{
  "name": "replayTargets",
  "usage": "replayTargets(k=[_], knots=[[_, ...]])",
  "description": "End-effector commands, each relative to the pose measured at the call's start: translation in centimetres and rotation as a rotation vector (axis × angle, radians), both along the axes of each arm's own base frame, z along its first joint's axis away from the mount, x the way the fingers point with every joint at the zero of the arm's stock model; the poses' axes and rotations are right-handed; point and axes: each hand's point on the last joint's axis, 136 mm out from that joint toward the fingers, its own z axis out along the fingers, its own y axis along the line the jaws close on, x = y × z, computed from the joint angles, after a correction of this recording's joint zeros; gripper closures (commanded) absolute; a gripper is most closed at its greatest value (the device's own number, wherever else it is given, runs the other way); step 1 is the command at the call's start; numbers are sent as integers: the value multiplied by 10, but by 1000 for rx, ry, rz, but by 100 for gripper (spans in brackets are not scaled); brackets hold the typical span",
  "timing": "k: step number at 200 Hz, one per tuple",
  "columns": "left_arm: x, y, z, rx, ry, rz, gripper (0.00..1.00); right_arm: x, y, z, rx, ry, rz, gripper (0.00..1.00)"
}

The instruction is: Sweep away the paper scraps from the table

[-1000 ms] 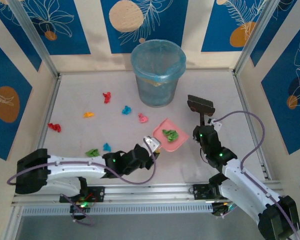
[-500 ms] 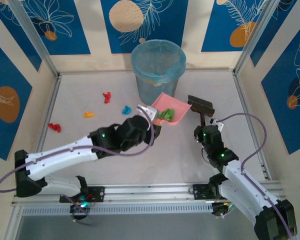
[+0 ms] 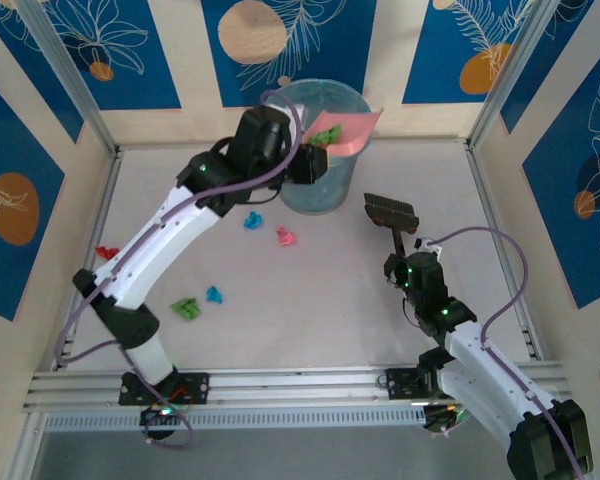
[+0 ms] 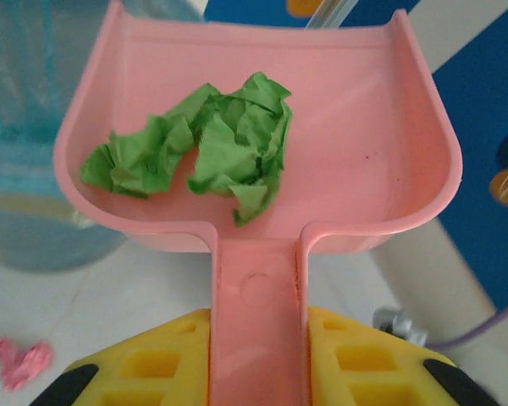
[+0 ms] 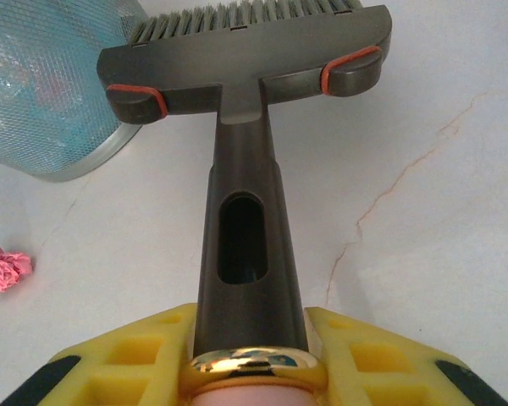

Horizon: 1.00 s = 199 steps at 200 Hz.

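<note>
1. Clamped in left tool (image 4: 256,342): pink dustpan (image 4: 364,127) handle, raised over the bin (image 3: 325,190) at 12 o'clock.
2. Inside the dustpan, 12 o'clock of that tool: green paper scraps (image 4: 212,152).
3. Strewn on the desk (image 3: 330,300), 9 o'clock of right tool (image 5: 252,338): loose paper scraps (image 3: 286,236), pink, blue, green, red.
4. Pinched in right tool: brush (image 5: 245,51) handle.

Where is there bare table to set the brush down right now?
Free: the middle of the table, between pink scrap, brush and near rail; also the back right corner beside the bin. Crowded: the left half, with paper scraps around the left arm.
</note>
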Motion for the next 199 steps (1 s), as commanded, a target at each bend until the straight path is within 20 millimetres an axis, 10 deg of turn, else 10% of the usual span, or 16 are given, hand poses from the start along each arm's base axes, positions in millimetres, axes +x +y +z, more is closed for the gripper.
replayTargets(k=[1,97,199], knots=[[15,-13,6,-130,136,-58,100,7,3,18,10,-76,18,100],[99,-37,15,-527,325,-17,100,14,6,16,4,-64,28,100],[113,-30,20,-722,362,22,100,14,3,16,-13,-65,18,100]])
